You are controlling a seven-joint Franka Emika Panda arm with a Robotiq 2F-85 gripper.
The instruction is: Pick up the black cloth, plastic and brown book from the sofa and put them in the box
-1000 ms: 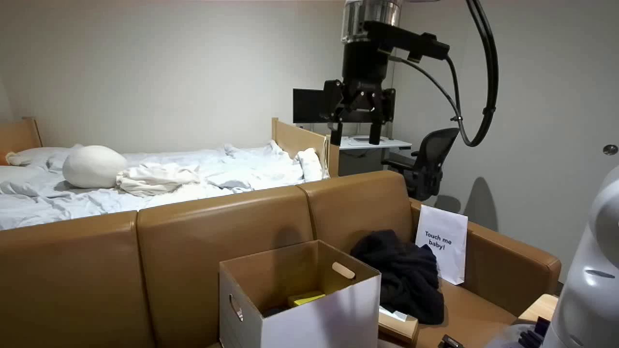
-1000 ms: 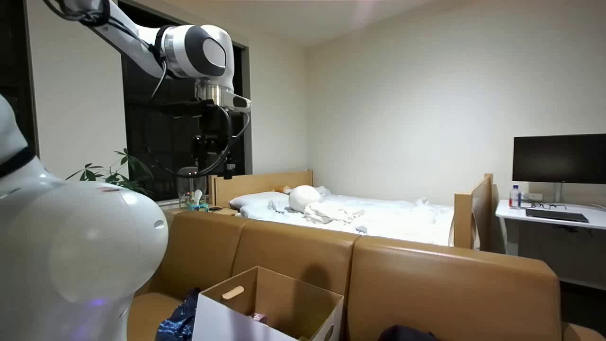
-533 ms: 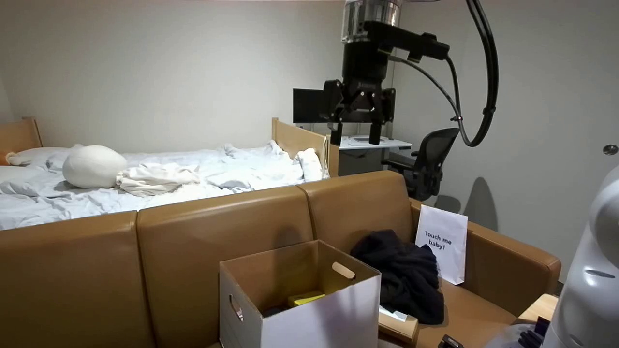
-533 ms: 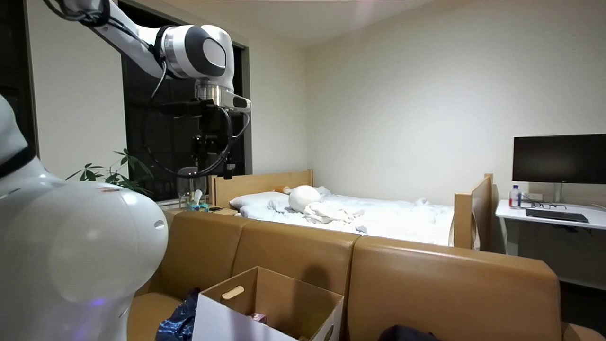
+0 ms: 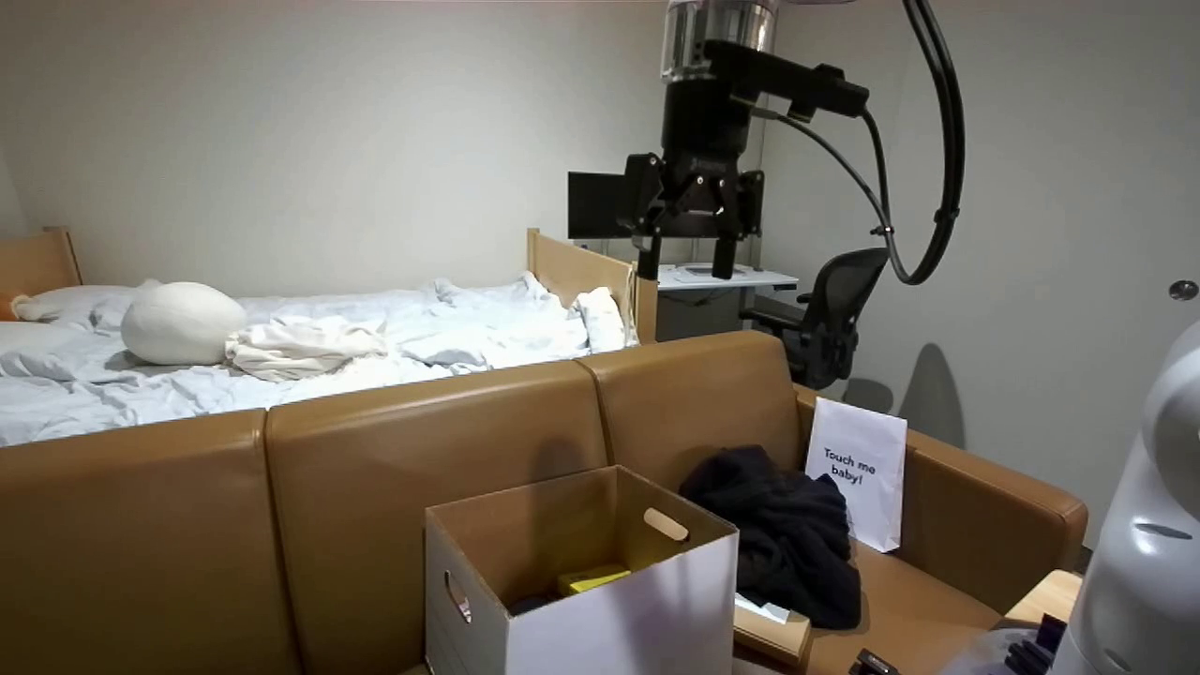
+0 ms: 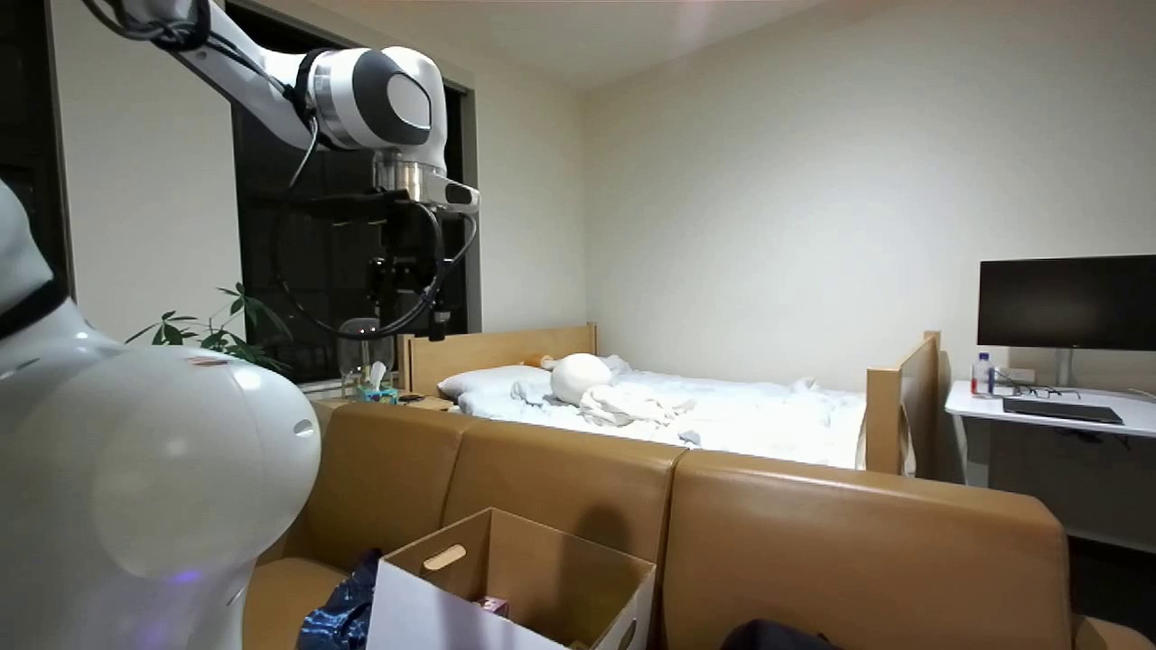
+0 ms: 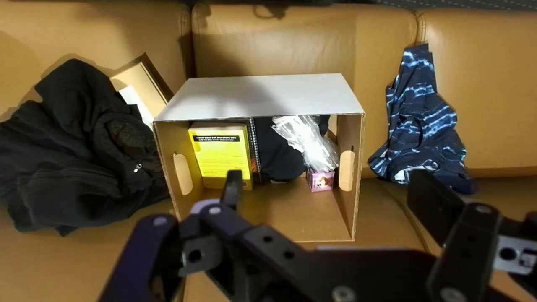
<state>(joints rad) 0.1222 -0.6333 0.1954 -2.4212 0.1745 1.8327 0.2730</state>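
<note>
Fingers (image 5: pixel 724 259) wide apart, high over the sofa (image 5: pixel 694 389)

Nothing sits between them. From the left of the wrist view, we see the black cloth (image 7: pixel 84 159) bundled on the sofa, then the brown book (image 7: pixel 140 86) between it and the box (image 7: pixel 256 96); whether the cloth overlaps the book or only touches it, we cannot tell. Inside the box stands a yellow book (image 7: pixel 220 159) and, farther right, what we take for the plastic (image 7: pixel 308 142). A blue garment (image 7: pixel 432 134) lies beyond.

We judge the cloth should go next, since it crowds the book. We'd come straight down on a raised fold, pinch deep, lift until every tail clears the rim, and let go over the mouth.

Compared with a second ago, the fingers hang just as high in both exterior views; cloth, book and box, where they show, lie unchanged.
</note>
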